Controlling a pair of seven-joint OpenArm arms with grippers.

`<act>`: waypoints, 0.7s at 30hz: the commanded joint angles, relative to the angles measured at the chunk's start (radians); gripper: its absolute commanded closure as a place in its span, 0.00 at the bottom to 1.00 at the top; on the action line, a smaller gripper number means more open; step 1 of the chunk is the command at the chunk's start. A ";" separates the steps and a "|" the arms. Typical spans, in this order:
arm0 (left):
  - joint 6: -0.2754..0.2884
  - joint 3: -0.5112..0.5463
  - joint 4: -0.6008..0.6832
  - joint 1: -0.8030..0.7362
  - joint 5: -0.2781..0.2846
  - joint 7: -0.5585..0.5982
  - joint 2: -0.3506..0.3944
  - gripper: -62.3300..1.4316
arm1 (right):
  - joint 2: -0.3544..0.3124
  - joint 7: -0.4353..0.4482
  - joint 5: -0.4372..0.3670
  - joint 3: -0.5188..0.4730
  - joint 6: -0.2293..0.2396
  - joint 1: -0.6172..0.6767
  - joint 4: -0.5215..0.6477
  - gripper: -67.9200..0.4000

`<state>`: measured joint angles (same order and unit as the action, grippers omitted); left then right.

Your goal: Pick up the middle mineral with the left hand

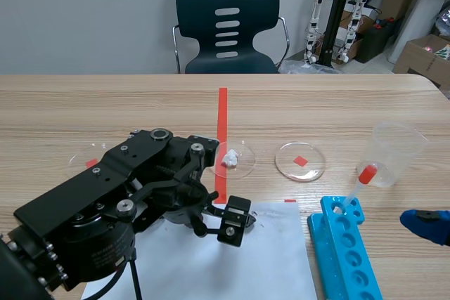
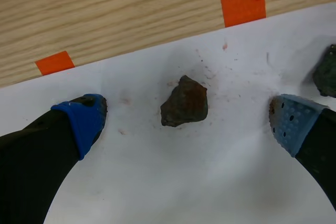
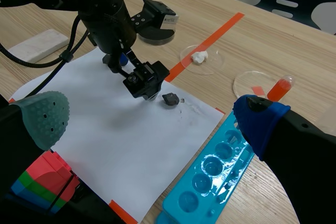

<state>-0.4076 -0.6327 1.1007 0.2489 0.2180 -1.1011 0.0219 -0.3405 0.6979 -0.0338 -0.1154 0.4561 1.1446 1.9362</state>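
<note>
Wooden worktop (image 2: 105,14) holds a white paper sheet (image 2: 173,182) where the left end effector (image 2: 187,118), pointing down with fingers spread apart, straddles a rough reddish-brown mineral lump (image 2: 184,102).

You've got the mineral (image 2: 184,102) on the paper (image 2: 157,182) between the left gripper's (image 2: 189,120) fingers, second mineral (image 2: 326,72) just beside one finger, a dish (image 1: 286,166) behind the paper, rack (image 1: 344,251) right of it, cup (image 1: 399,147) behind the rack.

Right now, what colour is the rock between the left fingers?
The rock is dark brown with rusty patches; the left wrist view shows it best.
</note>
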 commanded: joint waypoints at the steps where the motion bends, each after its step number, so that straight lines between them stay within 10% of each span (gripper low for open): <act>1: 0.003 -0.002 0.021 0.000 0.007 -0.007 -0.010 0.00 | 0.000 0.015 -0.015 -0.001 0.001 -0.001 0.008 0.00; 21: 0.000 -0.002 0.017 0.000 0.007 0.054 -0.031 0.09 | 0.000 0.015 -0.015 -0.001 0.001 -0.001 0.008 0.00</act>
<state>-0.4076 -0.6327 1.1011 0.2440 0.2253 -1.0470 0.0055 -0.3405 0.6979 -0.0338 -0.1154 0.4561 1.1446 1.9362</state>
